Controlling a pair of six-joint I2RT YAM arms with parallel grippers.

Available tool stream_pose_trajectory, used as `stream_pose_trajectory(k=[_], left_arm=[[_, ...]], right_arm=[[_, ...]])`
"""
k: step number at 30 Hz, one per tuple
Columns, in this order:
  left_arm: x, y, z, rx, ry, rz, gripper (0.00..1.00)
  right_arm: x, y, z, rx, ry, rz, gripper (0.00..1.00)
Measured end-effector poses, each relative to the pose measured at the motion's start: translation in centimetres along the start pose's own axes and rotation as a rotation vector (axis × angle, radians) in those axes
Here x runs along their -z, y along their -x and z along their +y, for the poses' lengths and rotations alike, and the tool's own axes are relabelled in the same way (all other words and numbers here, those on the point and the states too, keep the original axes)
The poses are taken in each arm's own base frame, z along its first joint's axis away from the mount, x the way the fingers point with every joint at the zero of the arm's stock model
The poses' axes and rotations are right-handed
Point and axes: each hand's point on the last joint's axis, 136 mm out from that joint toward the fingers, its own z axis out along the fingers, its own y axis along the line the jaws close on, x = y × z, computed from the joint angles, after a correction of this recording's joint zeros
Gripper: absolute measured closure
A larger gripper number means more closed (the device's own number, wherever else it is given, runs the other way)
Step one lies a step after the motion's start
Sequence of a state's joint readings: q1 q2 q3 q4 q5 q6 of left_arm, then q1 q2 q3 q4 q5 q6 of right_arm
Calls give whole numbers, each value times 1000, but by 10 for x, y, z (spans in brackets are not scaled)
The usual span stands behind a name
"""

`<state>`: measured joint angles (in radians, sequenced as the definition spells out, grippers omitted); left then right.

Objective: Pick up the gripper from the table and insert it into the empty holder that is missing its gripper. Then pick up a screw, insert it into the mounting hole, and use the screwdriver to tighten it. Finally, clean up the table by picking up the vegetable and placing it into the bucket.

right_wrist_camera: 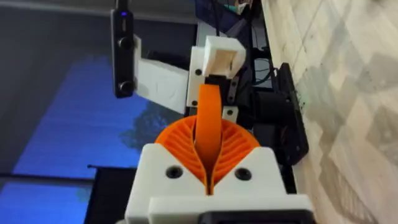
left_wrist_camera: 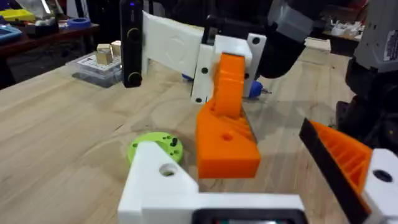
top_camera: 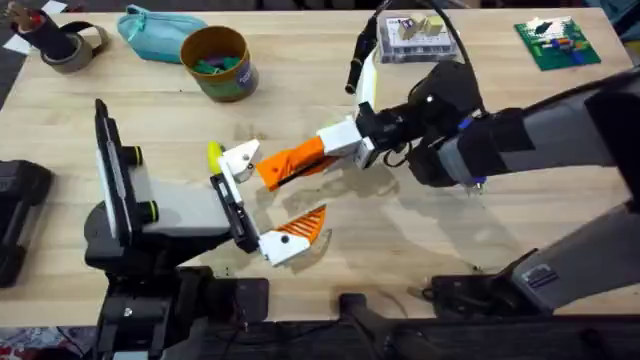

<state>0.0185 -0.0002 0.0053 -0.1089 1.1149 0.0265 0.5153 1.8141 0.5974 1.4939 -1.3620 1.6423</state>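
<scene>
My right gripper reaches in from the right, its ribbed orange fingers shut on the gripper's smooth orange shaft. The gripper's orange block end points at the far end of the holder, a black bar fronting a grey body. That holder is my left gripper; it carries one ribbed orange finger at its near end. In the left wrist view the orange end sits close in front. The mustard bucket stands at the back left. I cannot make out the vegetable.
A yellow-green disc lies beside the holder's white end. A blue handle with a thin tip peeks out behind the right gripper. At the back stand a teal pouch, a tape roll, a clear parts box and a green circuit board.
</scene>
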Motion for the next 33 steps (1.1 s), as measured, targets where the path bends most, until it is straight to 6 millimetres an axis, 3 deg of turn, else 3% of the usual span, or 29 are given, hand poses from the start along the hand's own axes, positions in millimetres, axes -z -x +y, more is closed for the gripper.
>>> stream_pose_trajectory(k=[7,33], left_arm=[[0,0,0,0,0,0,12],[0,0,0,0,0,0,12]], right_arm=[[-1,4,-11,-46,-19,-19,986],[-4,8,-11,0,-18,-45,987]])
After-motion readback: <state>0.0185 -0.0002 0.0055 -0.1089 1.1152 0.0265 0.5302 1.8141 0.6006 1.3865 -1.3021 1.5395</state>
